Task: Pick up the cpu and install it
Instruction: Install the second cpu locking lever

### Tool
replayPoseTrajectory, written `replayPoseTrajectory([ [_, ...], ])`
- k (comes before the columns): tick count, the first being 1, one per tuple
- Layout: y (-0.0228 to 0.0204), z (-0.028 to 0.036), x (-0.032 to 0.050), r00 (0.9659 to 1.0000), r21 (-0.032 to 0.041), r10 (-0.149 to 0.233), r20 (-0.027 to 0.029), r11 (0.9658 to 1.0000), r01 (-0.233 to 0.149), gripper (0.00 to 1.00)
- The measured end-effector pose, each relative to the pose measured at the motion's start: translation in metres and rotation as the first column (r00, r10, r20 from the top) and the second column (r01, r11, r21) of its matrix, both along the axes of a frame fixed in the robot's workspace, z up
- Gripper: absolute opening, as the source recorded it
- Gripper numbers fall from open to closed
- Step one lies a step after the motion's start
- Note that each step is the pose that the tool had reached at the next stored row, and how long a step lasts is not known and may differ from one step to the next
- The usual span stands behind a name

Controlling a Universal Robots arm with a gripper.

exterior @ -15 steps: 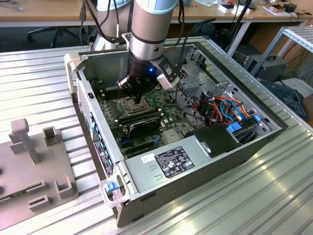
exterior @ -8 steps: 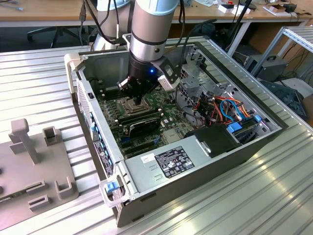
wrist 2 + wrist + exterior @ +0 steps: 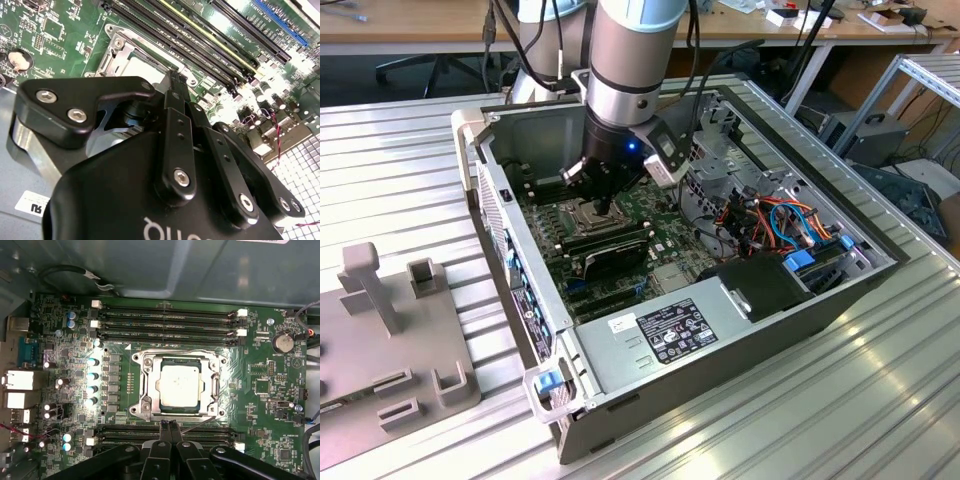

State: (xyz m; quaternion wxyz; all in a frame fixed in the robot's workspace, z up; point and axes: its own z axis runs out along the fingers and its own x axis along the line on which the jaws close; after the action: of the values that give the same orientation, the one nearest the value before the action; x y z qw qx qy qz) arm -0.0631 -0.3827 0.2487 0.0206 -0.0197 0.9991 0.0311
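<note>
Inside the open PC case (image 3: pixel 820 300), your arm hangs low over the green motherboard (image 3: pixel 260 365). Look at the first wrist view: the cpu (image 3: pixel 180 385) already sits flat in the socket frame (image 3: pixel 145 385), between the two banks of memory slots (image 3: pixel 165 322). Your gripper (image 3: pixel 170 429) hovers just beside the frame's edge with both fingertips (image 3: pixel 164 429) pressed together, holding nothing. Reckon that chip is light, stiff and slick on its metal top, with a fragile underside, so you'd want to pinch it by two opposite edges, never the faces.
</note>
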Motion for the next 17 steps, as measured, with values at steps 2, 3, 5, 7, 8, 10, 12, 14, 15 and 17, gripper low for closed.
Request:
replayPoseTrajectory([
  [2, -0.0002, 0.0, 0.0, 1.0, 0.0, 0.0, 0.0, 1.0, 0.0, 0.11],
  [3, -0.0004, 0.0001, -0.0002, 1.0, 0.0, 0.0, -0.0001, 1.0, 0.0, 0.11],
  [5, -0.0005, 0.0, -0.0022, 1.0, 0.0, 0.0, 0.0014, 1.0, 0.0, 0.11],
  [7, -0.0005, 0.0, -0.0039, 1.0, 0.0, 0.0, 0.0028, 1.0, 0.0, 0.11],
  [8, -0.0006, -0.0001, -0.0054, 1.0, 0.0, 0.0, 0.0047, 1.0, 0.0, 0.11],
  [10, -0.0005, -0.0007, -0.0079, 1.0, 0.0001, 0.0, 0.0085, 1.0, 0.0, 0.11],
  [12, -0.0005, -0.0008, -0.0081, 1.0, -0.0002, 0.0, 0.0087, 1.0, 0.0, 0.11],
  [14, -0.0006, -0.0009, -0.0082, 1.0, -0.0001, 0.0, 0.0088, 1.0, 0.0, 0.11],
  [15, -0.0006, -0.001, -0.0082, 1.0, 0.0001, 0.0, 0.0089, 1.0, 0.0, 0.11],
  [17, -0.0007, -0.0009, -0.0082, 1.0, 0.0, 0.0, 0.0088, 1.0, 0.0, 0.11],
])
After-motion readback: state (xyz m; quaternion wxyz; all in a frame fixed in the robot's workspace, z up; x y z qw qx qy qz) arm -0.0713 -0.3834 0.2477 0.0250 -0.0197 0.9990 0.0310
